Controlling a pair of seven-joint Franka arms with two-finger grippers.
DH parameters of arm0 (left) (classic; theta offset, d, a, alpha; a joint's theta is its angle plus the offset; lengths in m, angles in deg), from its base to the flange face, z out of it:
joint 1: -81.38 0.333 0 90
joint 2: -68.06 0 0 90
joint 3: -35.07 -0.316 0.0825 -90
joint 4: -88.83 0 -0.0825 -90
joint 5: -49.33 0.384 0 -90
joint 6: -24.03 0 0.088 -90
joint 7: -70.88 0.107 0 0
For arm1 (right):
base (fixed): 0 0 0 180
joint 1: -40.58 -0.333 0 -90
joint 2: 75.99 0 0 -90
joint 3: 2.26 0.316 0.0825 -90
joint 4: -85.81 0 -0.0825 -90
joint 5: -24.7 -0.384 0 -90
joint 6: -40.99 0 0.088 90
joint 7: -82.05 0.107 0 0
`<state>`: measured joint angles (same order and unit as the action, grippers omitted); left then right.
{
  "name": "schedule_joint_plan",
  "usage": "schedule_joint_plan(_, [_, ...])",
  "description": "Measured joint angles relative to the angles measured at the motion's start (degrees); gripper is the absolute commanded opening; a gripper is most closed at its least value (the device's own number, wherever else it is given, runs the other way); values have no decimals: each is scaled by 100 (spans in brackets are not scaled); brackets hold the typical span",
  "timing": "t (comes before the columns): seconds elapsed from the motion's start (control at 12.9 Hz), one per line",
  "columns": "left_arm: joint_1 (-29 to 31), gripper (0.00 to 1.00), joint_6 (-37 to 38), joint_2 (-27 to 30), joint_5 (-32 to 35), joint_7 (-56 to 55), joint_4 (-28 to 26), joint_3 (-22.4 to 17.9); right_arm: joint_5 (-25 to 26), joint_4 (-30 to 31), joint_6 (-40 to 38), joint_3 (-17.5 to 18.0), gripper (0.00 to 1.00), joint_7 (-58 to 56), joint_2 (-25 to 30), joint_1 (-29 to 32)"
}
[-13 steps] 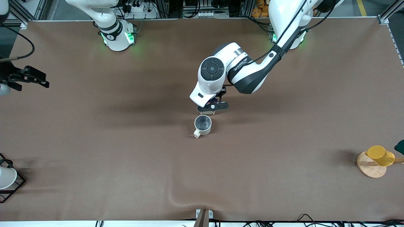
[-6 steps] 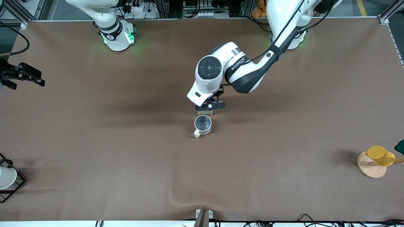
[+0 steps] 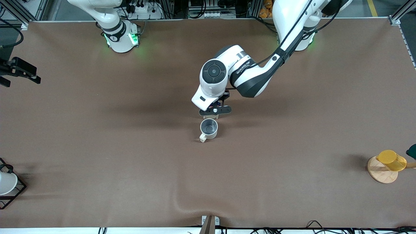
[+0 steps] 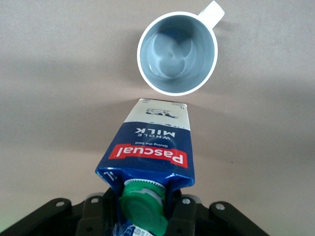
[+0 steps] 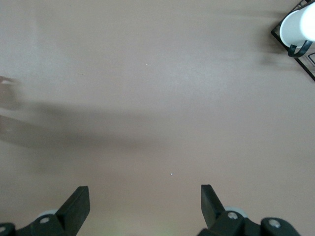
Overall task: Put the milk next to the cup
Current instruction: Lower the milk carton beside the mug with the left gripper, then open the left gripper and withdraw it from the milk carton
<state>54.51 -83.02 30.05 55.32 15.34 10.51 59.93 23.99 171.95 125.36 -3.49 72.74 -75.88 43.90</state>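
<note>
Two arms over brown worktop. Left tool clamped on milk at cap end, carton just beside cup, on the side farther from front cam. Step: set-down. Next: with base seated, release w/o bumping cup. Right tool spread wide, empty, waiting at right arm's end.

Brown matte table cover fills the front view, with a soft wrinkle near the edge closest to the camera. Aluminium frame profiles stand at the corners by the robot bases, and cables and power strips lie past that edge. Black wire rack with a white cup sits at the right arm's end; round wooden coaster with a yellow cup at the left arm's end. Light is even, shadows soft.
</note>
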Motion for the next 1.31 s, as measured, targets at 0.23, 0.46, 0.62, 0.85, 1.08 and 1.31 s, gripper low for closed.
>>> schedule_joint_plan(0.23, [-44, 92, -80, -20, 0, 0, 2, -69, -4, 0, -163, 13, 100, 551, -32, 0])
schedule_joint_plan(0.46, [-47, 100, -109, -24, 0, 2, 43, -72, -4, 4, -163, 14, 100, 660, -64, 1])
schedule_joint_plan(0.62, [-46, 100, -108, -3, 4, 2, 122, -73, -4, 46, -56, 8, 100, 668, -85, 1])
schedule_joint_plan(0.85, [-8, 100, 16, 201, 17, 1, 209, -107, -4, 64, 21, 7, 100, 670, -111, 2])
schedule_joint_plan(1.08, [32, 100, 293, 653, 20, -9, 238, -406, -4, 65, 25, 8, 100, 670, -111, 2])
schedule_joint_plan(1.31, [623, 100, 840, 1208, 20, 6, 254, -528, -4, 66, 25, 5, 100, 670, -112, 2])
